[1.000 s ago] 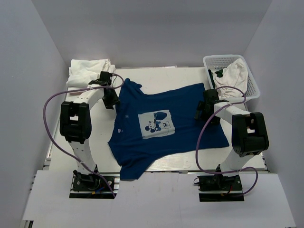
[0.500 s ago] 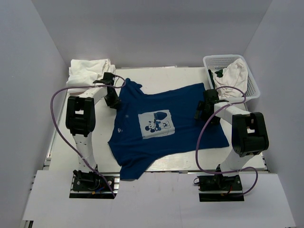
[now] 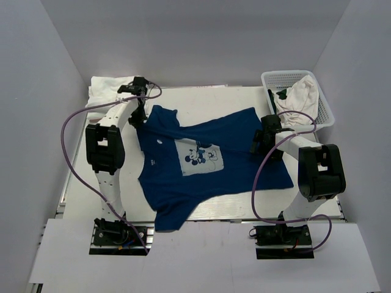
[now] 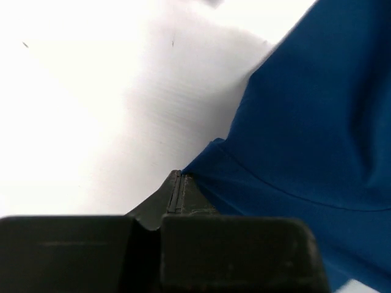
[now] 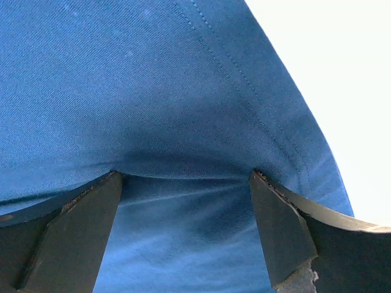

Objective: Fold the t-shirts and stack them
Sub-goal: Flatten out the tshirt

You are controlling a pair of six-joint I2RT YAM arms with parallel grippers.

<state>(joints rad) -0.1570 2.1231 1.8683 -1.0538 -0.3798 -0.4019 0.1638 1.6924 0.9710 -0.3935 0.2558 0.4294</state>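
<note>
The navy t-shirt (image 3: 208,177) with a pale cartoon print (image 3: 201,157) lies spread face up on the white table (image 3: 201,97). My left gripper (image 3: 139,116) is at the shirt's far left corner, shut on its edge. In the left wrist view the shut jaws (image 4: 178,177) pinch the blue cloth (image 4: 305,122) at their tip. My right gripper (image 3: 261,141) is open and presses down on the shirt's right part. In the right wrist view its fingers (image 5: 186,183) stand wide apart on the cloth (image 5: 153,91). A plain white t-shirt (image 3: 113,88) lies bunched at the far left corner.
A white lattice basket (image 3: 327,110) stands at the far right with white cloth (image 3: 302,94) in it. Grey walls enclose the table on three sides. One of the shirt's sleeves hangs over the near table edge (image 3: 165,220).
My left gripper has moved back and left with the shirt's corner in it. The shirt has shifted left and the print has turned a little. The right arm has not moved.
</note>
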